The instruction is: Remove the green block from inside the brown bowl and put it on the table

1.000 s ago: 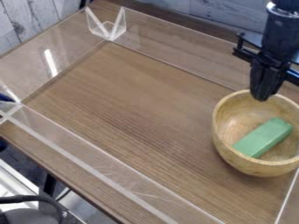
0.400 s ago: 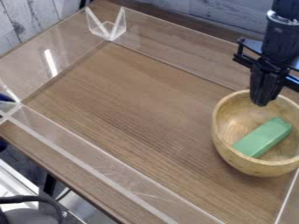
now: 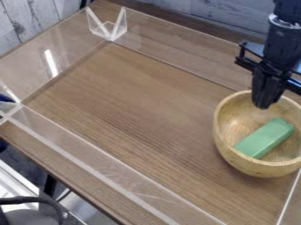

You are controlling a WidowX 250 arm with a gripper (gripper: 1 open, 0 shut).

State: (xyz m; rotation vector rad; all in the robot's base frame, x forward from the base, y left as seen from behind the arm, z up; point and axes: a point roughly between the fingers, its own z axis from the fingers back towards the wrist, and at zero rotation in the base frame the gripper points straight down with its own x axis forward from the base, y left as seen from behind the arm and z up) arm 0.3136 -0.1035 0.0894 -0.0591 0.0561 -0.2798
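One bowl [image 3: 258,134], one block [image 3: 267,139], one gripper [image 3: 268,99] and one table [image 3: 129,105] make up the scene, and the bowl serves as the landmark for all of them. The bowl is a round, light-tan wooden one with a thick rim, and it stands on the table's right side, close to the right edge of the view. The single green block lies inside the bowl, flat on its floor and toward its right half, with its long side running diagonally from lower left to upper right. The black gripper hangs pointing straight down over the bowl's back rim, up and to the left of the block and apart from it, with its tip about level with the rim or just inside it. Its fingers are drawn together into one narrow tip with nothing between them. The rest of the wood-grain table stretches away to the left of the bowl, edged by low clear walls [image 3: 70,39], with one small clear bracket [image 3: 107,24] at the far corner, well apart from the bowl. Compared with a second ago, the gripper stands slightly lower over the back rim, equally closed, and the block lies in the same diagonal pose inside the bowl.
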